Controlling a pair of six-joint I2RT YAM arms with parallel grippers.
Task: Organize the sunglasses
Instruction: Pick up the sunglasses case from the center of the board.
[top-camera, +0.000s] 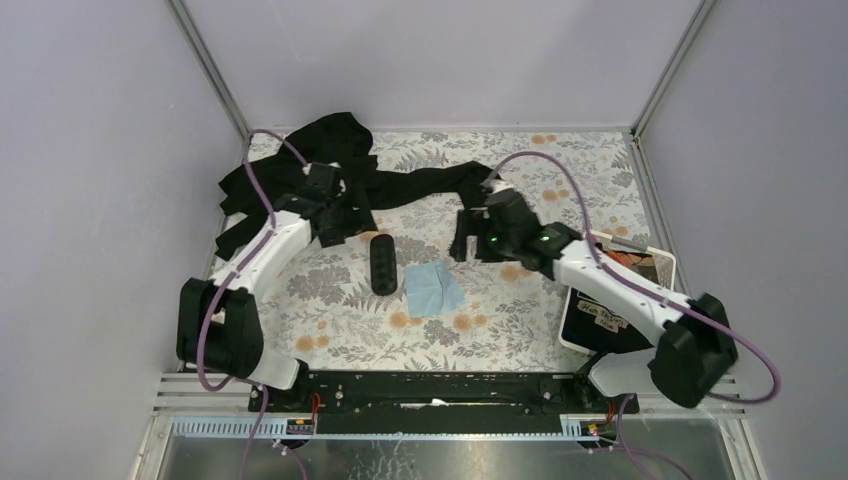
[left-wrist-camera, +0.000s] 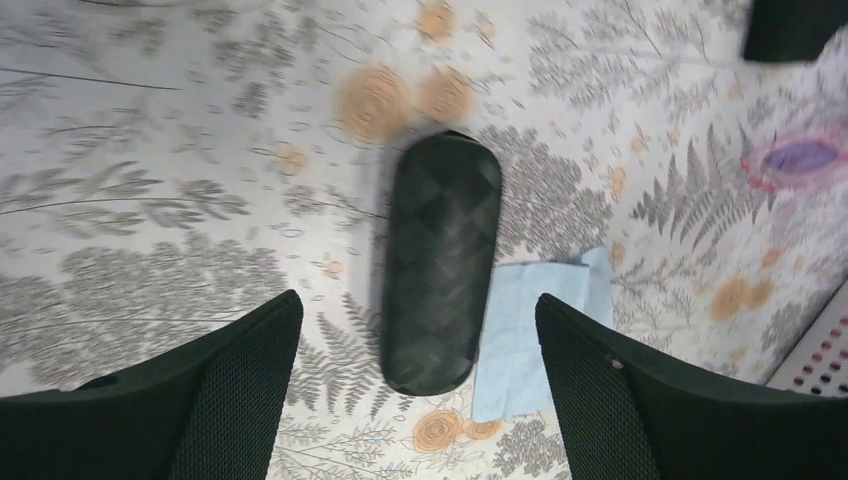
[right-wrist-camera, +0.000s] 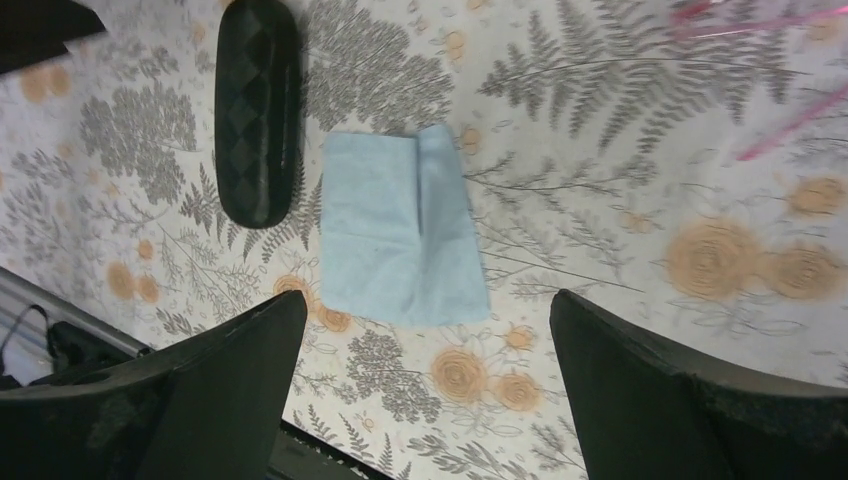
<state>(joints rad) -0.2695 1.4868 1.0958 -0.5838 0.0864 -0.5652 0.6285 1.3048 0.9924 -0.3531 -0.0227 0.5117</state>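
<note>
The black oval case (top-camera: 383, 265) lies shut on the floral table, with the light blue cloth (top-camera: 432, 288) beside it on its right. My left gripper (top-camera: 343, 224) is open above the case's far end; its wrist view shows the case (left-wrist-camera: 440, 265) and the cloth (left-wrist-camera: 530, 330) between its fingers. My right gripper (top-camera: 463, 245) is open and empty, above the table just behind and to the right of the cloth. The sunglasses show only in part: a blurred purple lens (left-wrist-camera: 800, 156) and slim pink arms (right-wrist-camera: 790, 125). In the top view they are hidden.
A long black fabric strap (top-camera: 410, 185) lies bunched across the back of the table behind both grippers. A white tray (top-camera: 672, 270) with a dark labelled board (top-camera: 600, 322) sits at the right edge under the right arm. Grey walls enclose the table.
</note>
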